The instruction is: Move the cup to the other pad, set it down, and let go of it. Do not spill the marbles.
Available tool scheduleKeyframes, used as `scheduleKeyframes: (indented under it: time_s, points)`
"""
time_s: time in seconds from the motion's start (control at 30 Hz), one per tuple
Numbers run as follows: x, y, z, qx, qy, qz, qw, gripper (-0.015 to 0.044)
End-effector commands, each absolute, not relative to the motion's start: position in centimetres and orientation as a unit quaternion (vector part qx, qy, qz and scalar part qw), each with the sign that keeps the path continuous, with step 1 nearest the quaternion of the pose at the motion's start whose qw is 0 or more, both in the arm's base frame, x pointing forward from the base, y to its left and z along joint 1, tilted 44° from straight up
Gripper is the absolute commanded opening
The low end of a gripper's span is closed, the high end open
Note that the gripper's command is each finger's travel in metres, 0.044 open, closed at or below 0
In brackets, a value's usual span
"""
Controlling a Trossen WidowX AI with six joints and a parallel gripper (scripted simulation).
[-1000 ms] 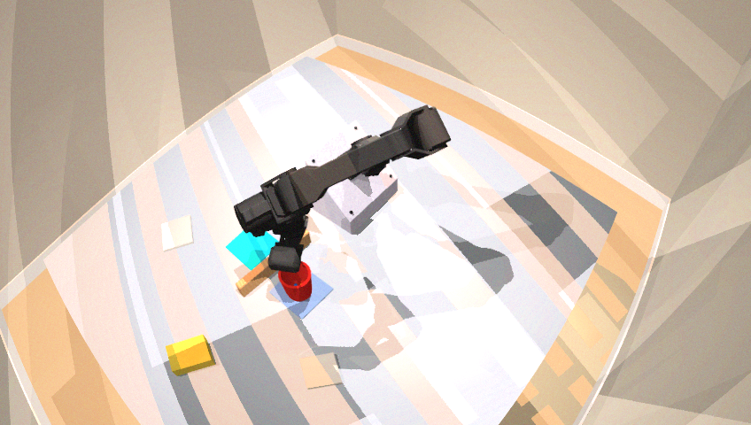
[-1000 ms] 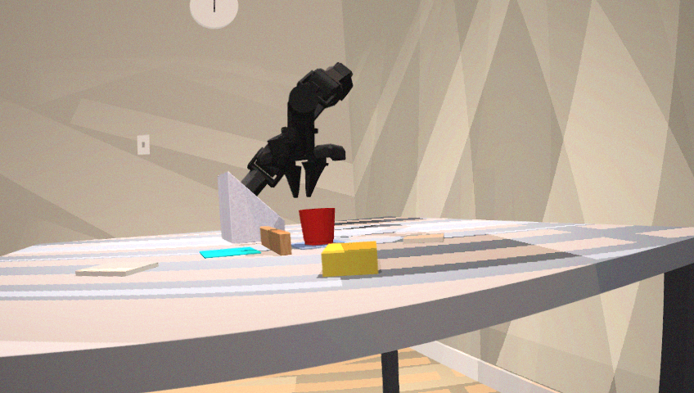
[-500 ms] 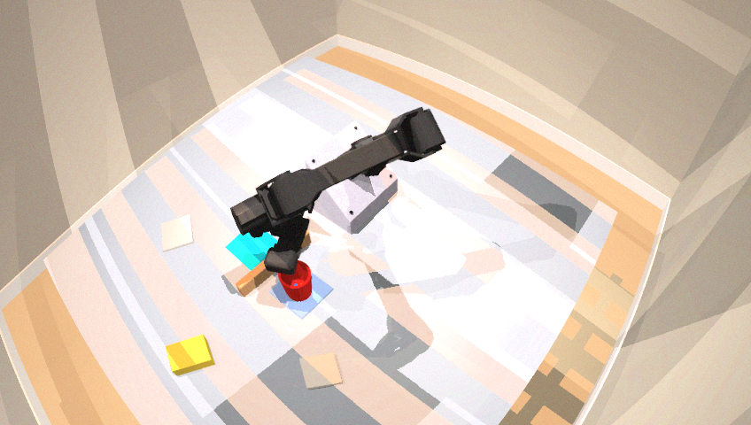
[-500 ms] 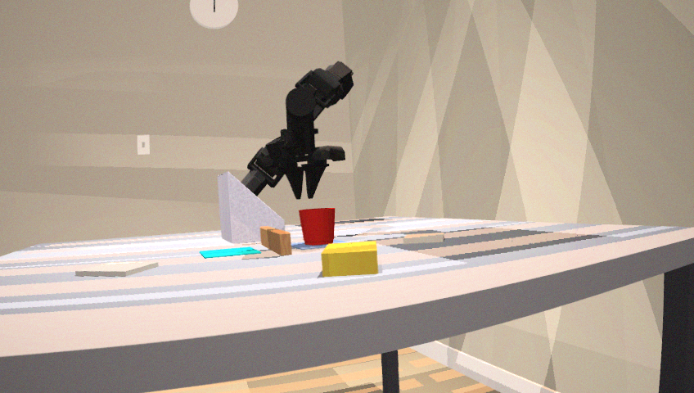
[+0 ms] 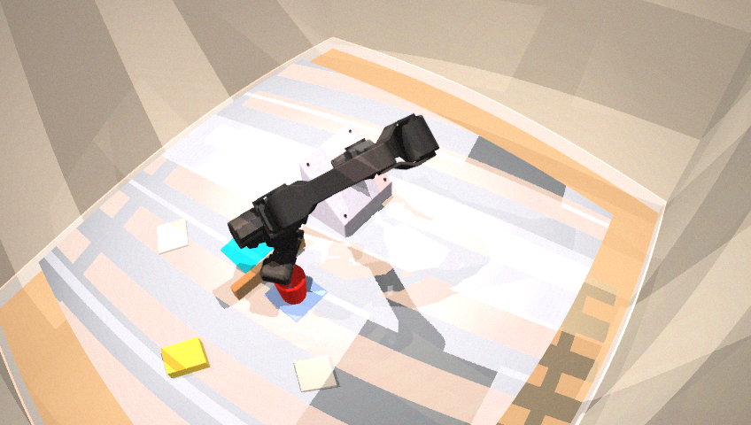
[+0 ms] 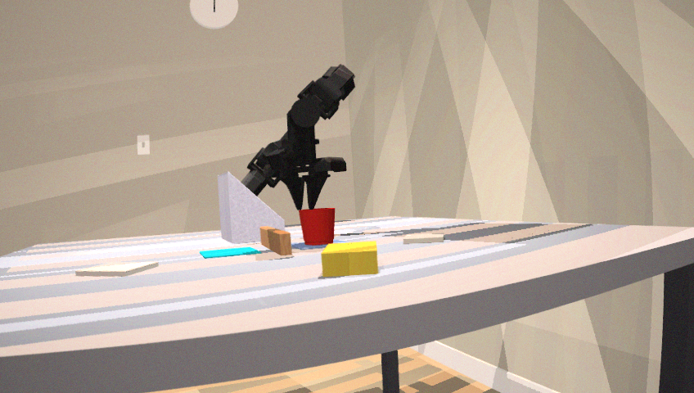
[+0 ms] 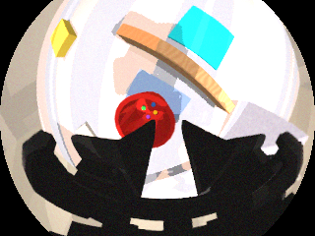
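Note:
A red cup (image 5: 292, 292) (image 6: 317, 226) (image 7: 129, 118) stands upright on the blue pad (image 5: 300, 312) (image 7: 179, 100). Several small coloured marbles (image 7: 143, 107) lie inside it. The other pad, cyan (image 5: 246, 255) (image 6: 228, 252) (image 7: 204, 36), lies beyond a wooden bar. My gripper (image 6: 305, 209) (image 7: 168, 124) points down and is partly open, with nothing between its fingers. Its tips are at about the height of the cup's rim in the exterior view; one overlaps the near side of the cup in the wrist view. In the top view the fingertips are hidden.
The wooden bar (image 5: 244, 285) (image 6: 277, 240) (image 7: 167, 55) stands between the two pads. A yellow block (image 5: 184, 357) (image 6: 349, 260) (image 7: 64, 38) and two flat cream tiles (image 5: 172, 235) (image 5: 314, 374) (image 6: 116, 268) (image 6: 423, 238) lie farther out. The grey wedge-shaped base (image 6: 243, 214) (image 7: 261, 123) stands near the bar.

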State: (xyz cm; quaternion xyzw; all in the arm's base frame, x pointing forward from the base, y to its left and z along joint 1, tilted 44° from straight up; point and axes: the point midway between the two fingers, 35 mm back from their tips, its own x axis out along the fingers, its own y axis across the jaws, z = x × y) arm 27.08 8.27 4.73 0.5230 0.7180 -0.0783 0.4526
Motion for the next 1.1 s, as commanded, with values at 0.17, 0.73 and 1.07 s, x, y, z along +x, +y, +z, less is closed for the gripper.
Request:
scheduleKeyframes:
  time_s: [0.17, 0.73, 1.07]
  points:
    - [26.8, 9.5, 3.5, 0.525, 0.72, -0.079, 0.447, 0.0148]
    - [26.4, 11.2, 1.8, 0.525, 0.72, -0.078, 0.446, 0.0148]
    - [26.6, 11.0, 2.0, 0.524, 0.719, -0.077, 0.45, 0.0036]
